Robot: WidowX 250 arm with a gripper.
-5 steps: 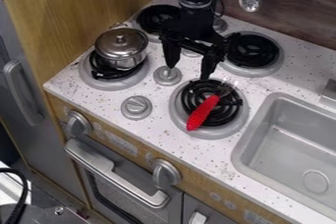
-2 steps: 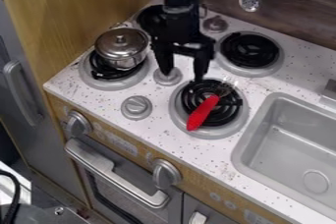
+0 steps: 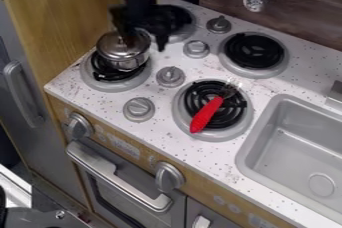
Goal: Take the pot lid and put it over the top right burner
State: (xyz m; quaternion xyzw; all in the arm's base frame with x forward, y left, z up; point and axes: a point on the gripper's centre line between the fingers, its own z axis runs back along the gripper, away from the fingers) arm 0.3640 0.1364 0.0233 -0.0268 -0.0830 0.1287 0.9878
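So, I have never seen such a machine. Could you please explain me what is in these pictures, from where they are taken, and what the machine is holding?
The black machine is a robot arm. Its two-fingered tool is at the lidded pot, fingers apart. The camera is fixed and looks down at a slant on a toy kitchen.

The metal pot stands on the front left burner, with its lid on. A red-handled utensil lies across the front right burner. The top right burner is where the lid should go. At the right is a sink; a metal ladle hangs on the back wall.

I see nothing lifted by the tool.
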